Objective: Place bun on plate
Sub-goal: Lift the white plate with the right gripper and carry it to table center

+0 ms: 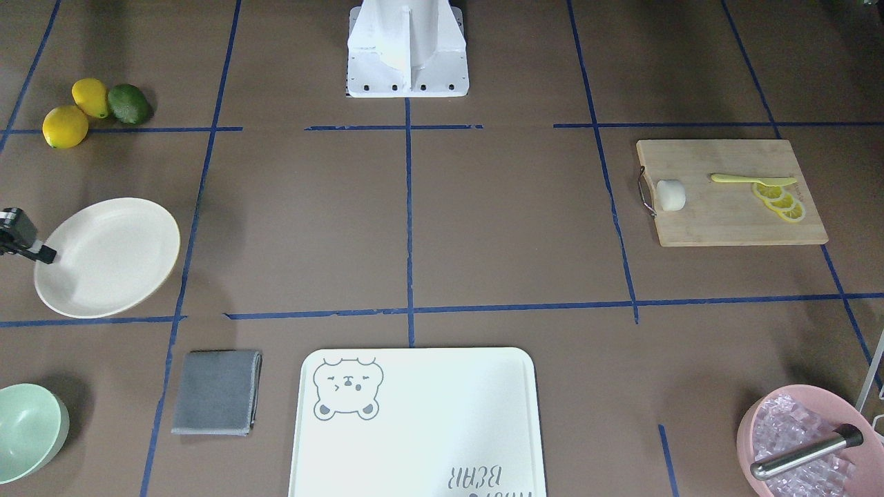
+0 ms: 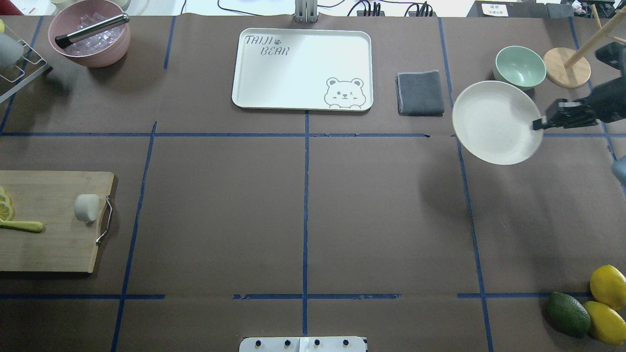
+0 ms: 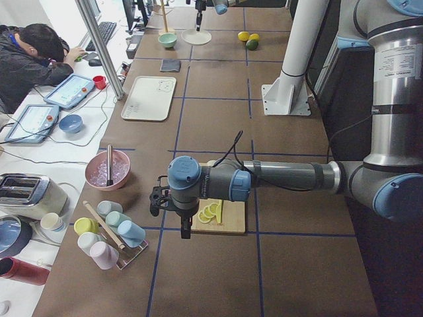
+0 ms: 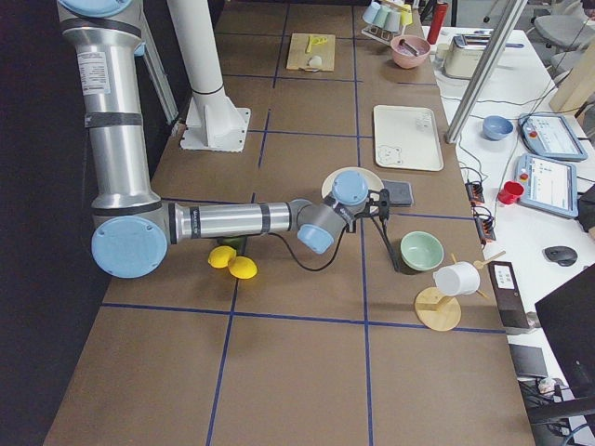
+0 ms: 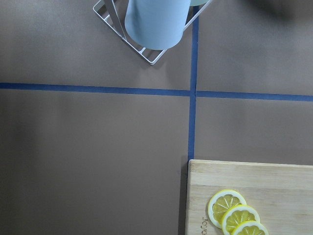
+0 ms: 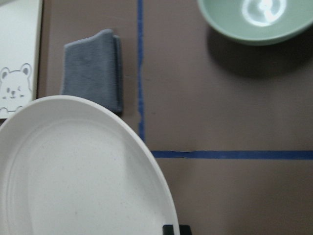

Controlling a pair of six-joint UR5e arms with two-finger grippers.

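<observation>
Nearest the robot, well back from the bear-print tray [image 2: 254,93] and far to its right, two lemons [image 2: 608,286] and an avocado [image 2: 567,314] sit at the worktop's corner. Next out, on the robot's side of the tray and well to its left, the bun [image 2: 86,208] lies on the cutting board [image 2: 54,249]. It sits at the end with the wire handle [image 2: 104,220], just inside that edge. The lemon slices [image 1: 780,201] and a yellow knife [image 1: 753,179] are at the board's other end. The left gripper [image 3: 185,228] hangs just off that far end; I cannot tell how its jaws stand. Farther out, right of the tray past the grey cloth [image 2: 419,93], the right gripper [image 2: 539,124] has its jaws pinched on the rim of the plate [image 2: 489,127]. Judging by its shadow, the plate is tilted and raised off the worktop.

I judge nothing delivered yet: the bun is ungrasped, and plate and bun are well apart. The wide bare stretch between tray and robot gives free room to bring them together. The tight spots are the green bowl [image 2: 520,66] and wooden stand [image 2: 567,66] just beyond the plate
</observation>
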